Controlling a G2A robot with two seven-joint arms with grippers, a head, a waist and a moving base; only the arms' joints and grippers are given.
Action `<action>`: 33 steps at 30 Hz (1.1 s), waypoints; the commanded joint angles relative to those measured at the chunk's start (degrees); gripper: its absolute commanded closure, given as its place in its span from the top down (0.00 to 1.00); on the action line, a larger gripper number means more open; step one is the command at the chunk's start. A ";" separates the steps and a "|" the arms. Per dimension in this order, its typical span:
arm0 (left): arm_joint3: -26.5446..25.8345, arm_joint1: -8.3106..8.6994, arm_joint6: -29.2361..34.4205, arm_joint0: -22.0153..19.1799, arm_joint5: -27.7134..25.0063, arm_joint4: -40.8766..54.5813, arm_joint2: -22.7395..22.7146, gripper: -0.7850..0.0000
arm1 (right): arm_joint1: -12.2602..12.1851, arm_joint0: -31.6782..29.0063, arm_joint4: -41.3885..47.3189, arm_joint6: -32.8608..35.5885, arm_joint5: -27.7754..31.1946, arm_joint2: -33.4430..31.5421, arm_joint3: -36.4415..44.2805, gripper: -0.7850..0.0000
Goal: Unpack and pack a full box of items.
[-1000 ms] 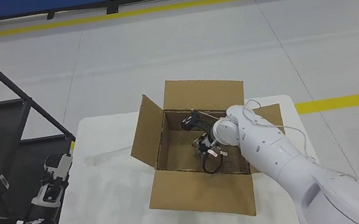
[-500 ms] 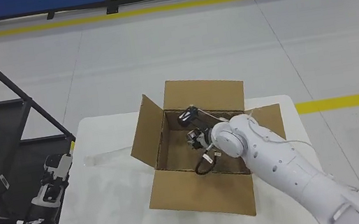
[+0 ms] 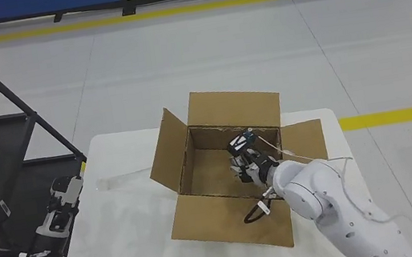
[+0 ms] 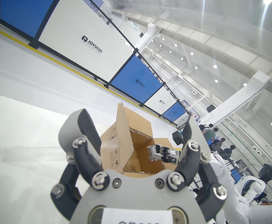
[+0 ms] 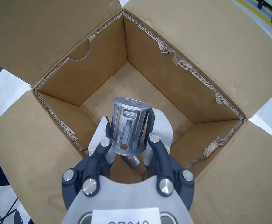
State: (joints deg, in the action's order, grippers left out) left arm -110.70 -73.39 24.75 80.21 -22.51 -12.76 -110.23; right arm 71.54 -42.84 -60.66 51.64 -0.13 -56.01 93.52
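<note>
- While the metal part [image 5: 127, 135] is clamped between the two fingers of the right gripper [image 5: 129, 122], it is held over the opening of the box [image 5: 148, 63], clear of the walls and the floor.
- The part is seen as a silver-grey, matte metal cylinder built like a cage: vertical bars with open slots between them, and a flat round end cap with a round hole in it.
- A ring with a small round hole is seen at the end nearer the wrist, and a short round stub sticks out below it.
- The right jaws are closed narrow on the part's sides, one finger on each side of the cage.
- The box is brown corrugated cardboard, with all four flaps folded out and torn, ragged edges along the rim.
- In the top view the box [image 3: 236, 217] is placed mid-table [image 3: 123, 222], and the right gripper [image 3: 243, 155] is seen above the opening, near its middle.
- The left gripper [image 4: 137, 125] is held at the table's left edge, well apart from the box, jaws spread wide with nothing gripped.
</note>
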 commanded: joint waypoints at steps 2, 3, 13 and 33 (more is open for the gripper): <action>0.00 0.00 0.00 0.00 0.00 0.00 0.00 1.00 | 0.00 -0.01 -0.02 0.00 0.01 0.00 0.01 0.00; 0.00 0.00 0.00 0.00 0.00 0.00 0.00 1.00 | 0.00 -0.01 -0.02 0.00 0.01 0.00 0.01 0.00; 0.00 0.00 0.00 0.00 0.00 0.00 0.00 1.00 | -1.09 -5.45 3.34 -8.51 3.65 -7.29 3.97 0.00; 0.00 0.00 0.00 0.00 0.00 0.00 0.00 1.00 | -4.80 -41.03 11.54 -48.09 18.97 -45.92 11.35 0.00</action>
State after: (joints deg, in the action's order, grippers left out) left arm -110.70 -73.39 24.75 80.21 -22.51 -12.76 -110.23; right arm 66.87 -83.73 -49.08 4.02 17.03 -101.05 106.30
